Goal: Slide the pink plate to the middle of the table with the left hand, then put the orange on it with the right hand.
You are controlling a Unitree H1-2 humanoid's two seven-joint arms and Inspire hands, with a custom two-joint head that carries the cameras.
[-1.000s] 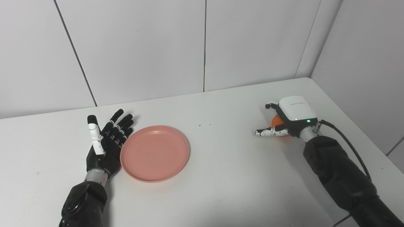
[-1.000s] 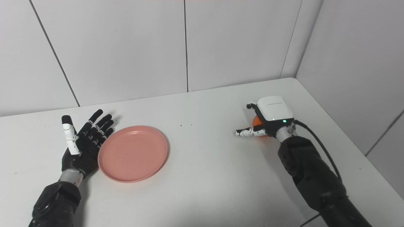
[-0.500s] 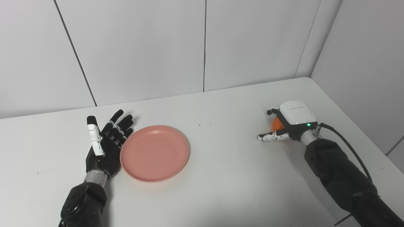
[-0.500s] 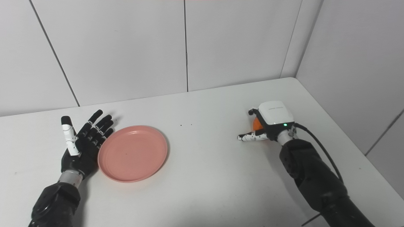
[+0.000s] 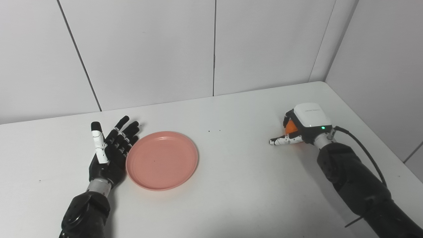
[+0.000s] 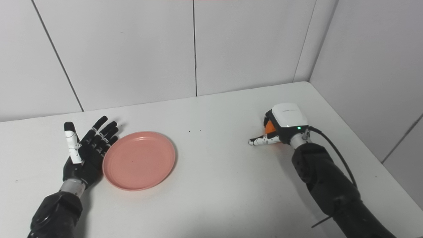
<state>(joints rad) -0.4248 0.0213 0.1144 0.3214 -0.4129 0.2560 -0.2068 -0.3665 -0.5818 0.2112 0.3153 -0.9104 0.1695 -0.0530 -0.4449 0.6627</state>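
Note:
The pink plate (image 5: 162,161) lies flat on the white table, left of the middle. My left hand (image 5: 110,148) is open, palm up, fingers spread, resting against the plate's left rim. The orange (image 5: 290,126) sits at the table's right side, mostly hidden under my right hand (image 5: 305,122). The right hand's fingers curl down over the orange's far side, and its thumb lies stretched out on the table towards the left. The orange also shows in the right eye view (image 6: 270,127), where the hand stays low at the table.
The white table (image 5: 238,172) is bounded by panelled walls at the back and on the right. A black cable (image 5: 363,148) runs from my right wrist along the arm. The table's right edge lies close behind the right arm.
My right hand's fingers have curled down around the orange; they were stretched over it before. The hand sank a little, then rose slightly. The left hand and the plate have not moved.

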